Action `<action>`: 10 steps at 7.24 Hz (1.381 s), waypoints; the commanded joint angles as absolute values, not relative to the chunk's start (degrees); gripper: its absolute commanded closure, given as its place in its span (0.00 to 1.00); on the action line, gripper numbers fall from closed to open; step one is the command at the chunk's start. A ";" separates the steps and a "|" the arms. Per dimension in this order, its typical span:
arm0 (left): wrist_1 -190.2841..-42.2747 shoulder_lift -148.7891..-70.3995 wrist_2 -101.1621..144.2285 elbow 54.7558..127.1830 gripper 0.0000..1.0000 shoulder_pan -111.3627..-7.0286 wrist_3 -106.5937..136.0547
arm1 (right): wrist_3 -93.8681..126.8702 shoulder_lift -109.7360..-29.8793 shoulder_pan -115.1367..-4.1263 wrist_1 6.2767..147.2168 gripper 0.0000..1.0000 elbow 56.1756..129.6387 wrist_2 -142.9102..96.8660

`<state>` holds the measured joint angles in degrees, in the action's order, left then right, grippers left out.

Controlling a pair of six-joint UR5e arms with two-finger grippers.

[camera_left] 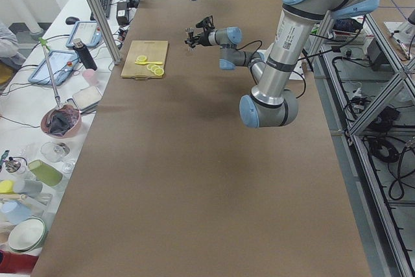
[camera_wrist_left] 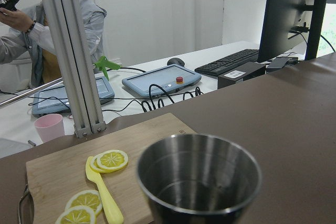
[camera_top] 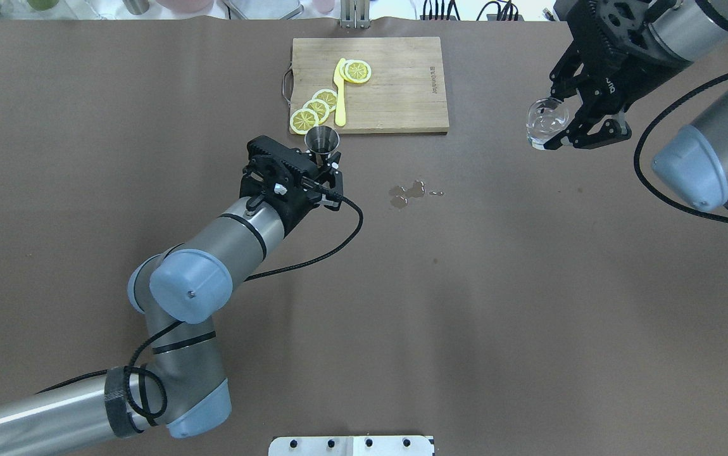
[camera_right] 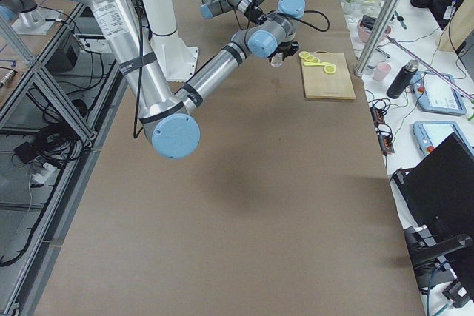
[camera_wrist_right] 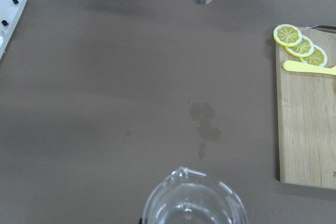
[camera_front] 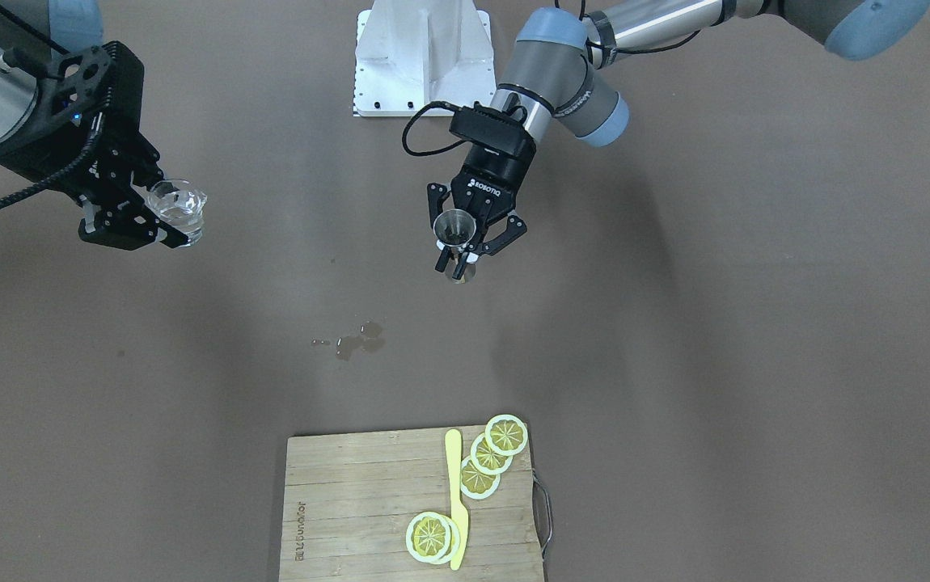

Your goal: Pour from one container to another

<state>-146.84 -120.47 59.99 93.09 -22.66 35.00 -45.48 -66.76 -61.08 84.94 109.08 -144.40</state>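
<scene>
The grey steel jigger point(camera_top: 324, 140) is up in the air with my left gripper point(camera_top: 326, 163) shut on its narrow waist, near the table's middle and just short of the cutting board. Its open mouth is low in the left wrist view point(camera_wrist_left: 199, 176) and shows from the front too point(camera_front: 454, 227). My right gripper point(camera_top: 552, 132) is shut on the clear glass tumbler point(camera_top: 546, 119), held above the table far to the right of the jigger. The tumbler point(camera_front: 178, 205) leans a little in the front view. Its rim point(camera_wrist_right: 195, 203) sits at the bottom of the right wrist view.
A small wet spill point(camera_top: 407, 192) lies on the brown table between the two grippers. A wooden cutting board point(camera_top: 395, 95) at the far edge carries lemon slices point(camera_top: 316, 109) and a yellow knife point(camera_top: 340, 95). The robot's white base plate point(camera_front: 420, 65) is on the near side.
</scene>
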 commanded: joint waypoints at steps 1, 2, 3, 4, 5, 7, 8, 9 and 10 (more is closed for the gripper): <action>-147.30 -113.93 62.99 96.15 1.00 -26.60 35.16 | -45.61 -72.57 -61.35 77.29 1.00 108.72 -147.72; -147.57 -110.77 67.72 96.41 1.00 -31.68 35.59 | -45.62 -75.90 -61.35 72.21 1.00 107.85 -148.44; -147.66 -108.39 71.77 96.42 1.00 -35.82 35.86 | -45.53 -78.46 -61.43 65.11 1.00 105.23 -150.71; -149.05 -106.11 72.68 96.33 1.00 -38.12 35.95 | -45.53 -78.92 -62.13 61.99 1.00 102.94 -152.30; -152.02 -103.13 72.86 96.24 1.00 -40.23 36.03 | -45.79 -79.01 -62.14 58.92 1.00 100.22 -152.40; -162.62 -95.75 72.86 94.67 1.00 -41.56 44.77 | -45.61 -79.01 -62.49 50.47 1.00 93.63 -152.92; -168.86 -92.23 73.04 92.22 1.00 -41.92 45.69 | -46.05 -78.84 -62.58 50.36 1.00 91.43 -153.02; -178.84 -91.94 72.78 85.67 1.00 -41.92 46.75 | -46.23 -78.75 -62.67 48.97 1.00 89.84 -153.02; -183.82 -91.15 72.51 82.04 1.00 -42.18 46.84 | -45.88 -78.58 -62.93 42.08 1.00 84.95 -153.10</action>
<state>-175.80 -92.43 72.78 87.25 -41.89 46.10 -46.04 -78.76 -62.67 48.06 89.68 -153.00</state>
